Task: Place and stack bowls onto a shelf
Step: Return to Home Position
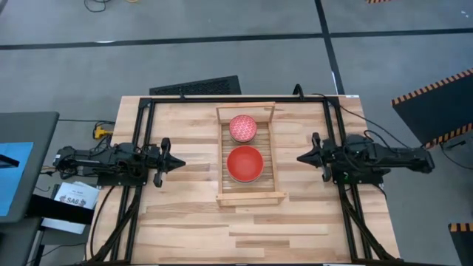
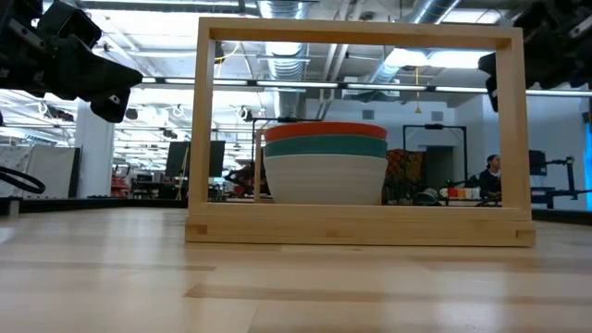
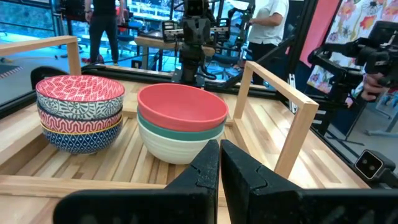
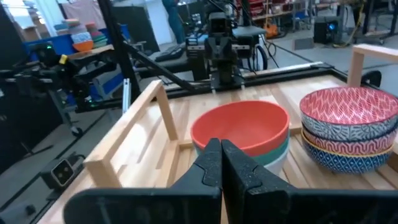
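High view: shelf (image 1: 267,151) lies between left gripper (image 1: 177,162) and right gripper (image 1: 301,157).

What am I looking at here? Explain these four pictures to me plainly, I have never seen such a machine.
It is a robot with two dark arms at a wooden table. One picture looks straight down, one looks level across the tabletop, and two come from cameras on the wrists. The left end effector and right end effector are both shut, hold nothing, and sit either side of a slatted shelf. On the shelf stand two stacks: a red bowl on a teal bowl on a white bowl, and beside them a patterned stack.
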Controlling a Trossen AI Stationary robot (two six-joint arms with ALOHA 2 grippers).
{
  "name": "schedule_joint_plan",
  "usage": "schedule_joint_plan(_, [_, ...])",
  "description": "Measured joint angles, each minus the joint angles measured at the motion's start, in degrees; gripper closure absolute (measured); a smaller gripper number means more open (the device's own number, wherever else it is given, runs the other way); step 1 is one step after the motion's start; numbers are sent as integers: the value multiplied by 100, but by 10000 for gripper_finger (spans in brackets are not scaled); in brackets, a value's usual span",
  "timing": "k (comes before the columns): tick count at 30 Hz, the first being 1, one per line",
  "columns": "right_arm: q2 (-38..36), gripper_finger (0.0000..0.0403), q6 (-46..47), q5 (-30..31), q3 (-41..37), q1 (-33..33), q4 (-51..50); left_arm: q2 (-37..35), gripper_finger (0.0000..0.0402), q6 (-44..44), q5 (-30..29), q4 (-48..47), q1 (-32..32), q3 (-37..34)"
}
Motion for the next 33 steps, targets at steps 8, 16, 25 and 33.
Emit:
schedule_joint_plan(8, [-707,385,-39,127,-135,46,-632,-2,401,0,-2,-1,0,0])
schedule_joint_plan(16, [-682,385,-199,261,-824,214,642,-2,401,1,-2,2,0,0])
schedule_joint_plan(25, [-697,384,-770,425,-826,236,574,-2,401,2,-7,2,0,0])
schedule_joint_plan(33, [-697,363,-601,436,-828,262,552,-2,401,2,-9,2,0,0])
